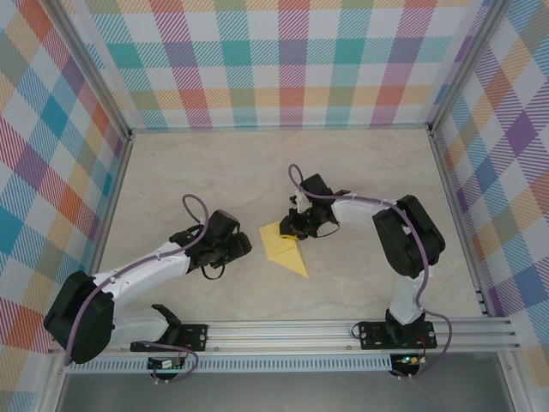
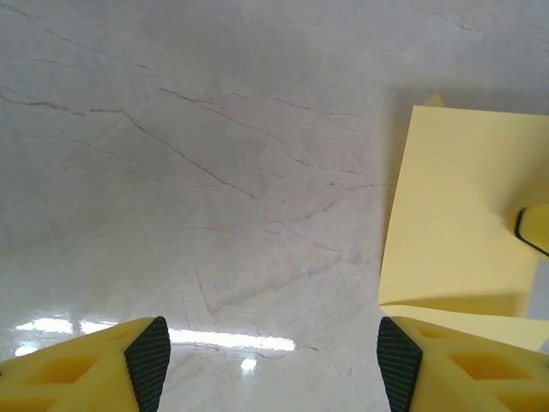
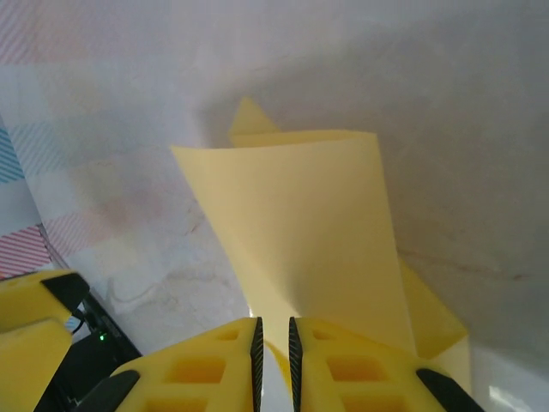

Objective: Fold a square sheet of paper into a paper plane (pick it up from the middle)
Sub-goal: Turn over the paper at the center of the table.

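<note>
Pulling too hard could tear the thin yellow paper, or the flap could slip out, since the right jaws pinch only its edge, almost shut. The left jaws are wide open and hold nothing, just left of the paper, so it may slide on the smooth, shiny pale desk. The paper lies near the middle of the desk, partly folded. Checked walls in many colours stand left, far and right.

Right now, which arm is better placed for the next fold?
Likely the right: the right gripper pinches a raised flap of the yellow paper, while the left gripper hangs open beside it.
</note>
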Motion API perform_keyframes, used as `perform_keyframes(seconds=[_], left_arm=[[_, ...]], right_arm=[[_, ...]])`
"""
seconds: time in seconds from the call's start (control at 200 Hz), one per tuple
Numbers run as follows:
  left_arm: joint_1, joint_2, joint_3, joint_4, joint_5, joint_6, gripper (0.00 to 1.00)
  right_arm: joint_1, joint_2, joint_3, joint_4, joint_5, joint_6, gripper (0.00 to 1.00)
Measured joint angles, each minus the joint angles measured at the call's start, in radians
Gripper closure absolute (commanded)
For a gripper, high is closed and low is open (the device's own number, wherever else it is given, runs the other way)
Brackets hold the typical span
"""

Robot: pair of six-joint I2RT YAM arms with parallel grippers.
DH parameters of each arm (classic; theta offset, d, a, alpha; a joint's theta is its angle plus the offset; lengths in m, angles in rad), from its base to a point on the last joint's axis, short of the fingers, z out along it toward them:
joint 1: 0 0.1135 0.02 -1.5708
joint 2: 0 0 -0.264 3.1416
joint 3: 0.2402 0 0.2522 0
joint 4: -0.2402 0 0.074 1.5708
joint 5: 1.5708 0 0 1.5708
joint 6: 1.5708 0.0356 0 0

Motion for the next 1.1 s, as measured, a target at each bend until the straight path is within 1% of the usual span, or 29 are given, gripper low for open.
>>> perform_keyframes(seconds=[0.28,0.46,0.545,0.615,0.725,0.8,0.92,1.04,1.1], left_arm=[[0.0,0.017,0.004,0.006,0.026,0.006,0.32],[0.0,0.028,0.005,0.022,0.032,0.006,0.32],[0.0,0.028,0.005,0.023,0.033,0.006,0.32],[0.0,0.027,0.005,0.028,0.037,0.006,0.31],[0.0,0.026,0.005,0.047,0.04,0.007,0.29],[0.0,0.017,0.005,0.051,0.04,0.007,0.28],[0.0,0.003,0.005,0.052,0.039,0.007,0.27],[0.005,0.001,0.005,0.054,0.039,0.006,0.27],[0.008,0.001,0.005,0.054,0.039,0.006,0.27]], right_arm=[[-0.041,0.005,-0.132,0.171,-0.005,0.083,0.81],[-0.041,-0.036,-0.242,0.364,0.019,0.19,0.8],[-0.04,-0.047,-0.268,0.414,0.033,0.22,0.78],[-0.038,-0.059,-0.27,0.402,0.047,0.226,0.77],[-0.039,-0.121,-0.269,0.3,0.111,0.216,0.72],[-0.039,-0.197,-0.269,0.237,0.156,0.201,0.69],[-0.041,-0.327,-0.269,0.195,0.188,0.167,0.63],[-0.036,-0.424,-0.272,0.189,0.194,0.121,0.53],[-0.024,-0.453,-0.281,0.189,0.195,0.095,0.45]])
